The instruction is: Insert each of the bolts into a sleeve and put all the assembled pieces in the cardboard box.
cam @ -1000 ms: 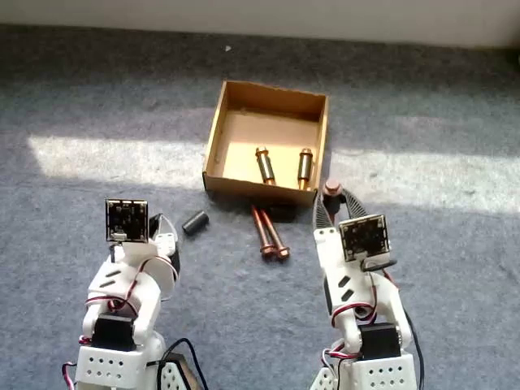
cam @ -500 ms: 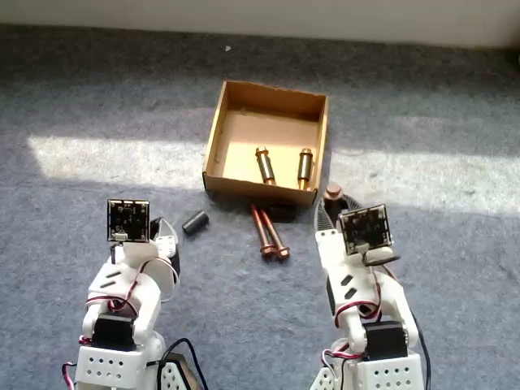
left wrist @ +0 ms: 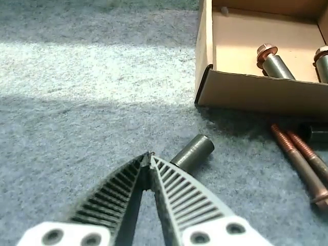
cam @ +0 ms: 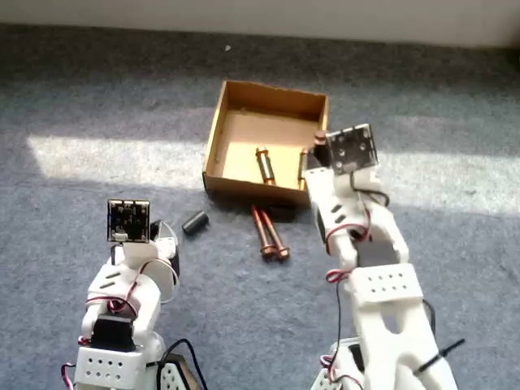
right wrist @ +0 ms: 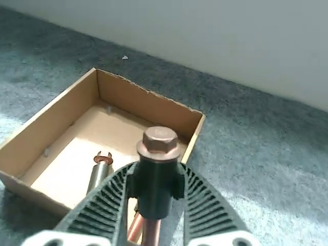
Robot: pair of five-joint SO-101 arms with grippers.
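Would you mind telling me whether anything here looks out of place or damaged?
Nothing stands out. The cardboard box sits flat and intact, two assembled pieces lie inside, and two bare bolts and two sleeves lie on the carpet in front.

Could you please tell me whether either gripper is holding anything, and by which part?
The right gripper clamps an assembled piece by its dark sleeve; the copper bolt head sticks out past it. The left gripper is shut on nothing.

I read no legible text, label, brand, number or sign, including on the brown cardboard box (cam: 213, 136).
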